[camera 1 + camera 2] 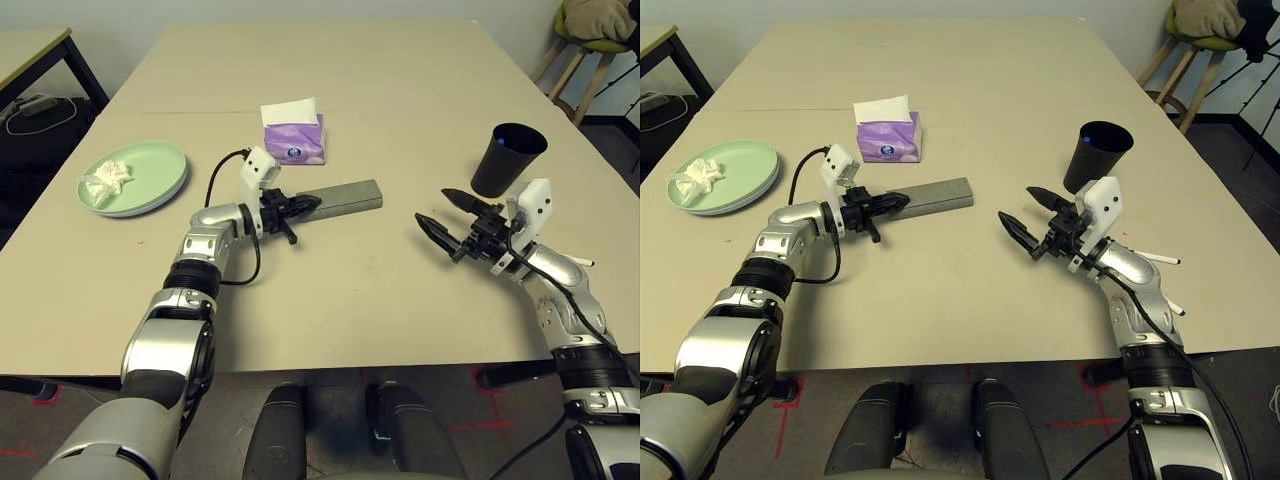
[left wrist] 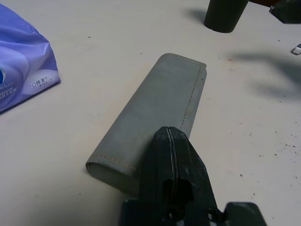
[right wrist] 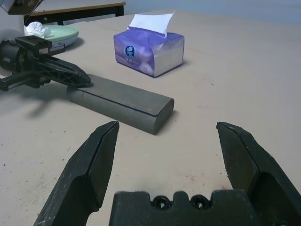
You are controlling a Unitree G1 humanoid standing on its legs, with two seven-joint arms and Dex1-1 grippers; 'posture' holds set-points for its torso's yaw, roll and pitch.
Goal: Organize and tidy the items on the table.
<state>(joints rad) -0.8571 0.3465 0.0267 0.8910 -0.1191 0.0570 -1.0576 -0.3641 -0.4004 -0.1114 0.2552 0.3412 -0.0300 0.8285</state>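
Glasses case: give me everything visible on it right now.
The glasses case is a grey oblong, looks like felt or suede, with a line of pale stitching near its edge and rounded ends. It is closed and lies flat on the beige table, its long side running roughly left to right, in front of the purple tissue box and apart from it. The left gripper, shut, sits at the case's left end, its tip over the top face; actual contact is hard to confirm.

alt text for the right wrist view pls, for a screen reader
The open right gripper faces a grey glasses case lying on the beige table, with the shut left gripper at the case's far end. Behind stand a purple tissue box and a green plate holding a crumpled tissue.
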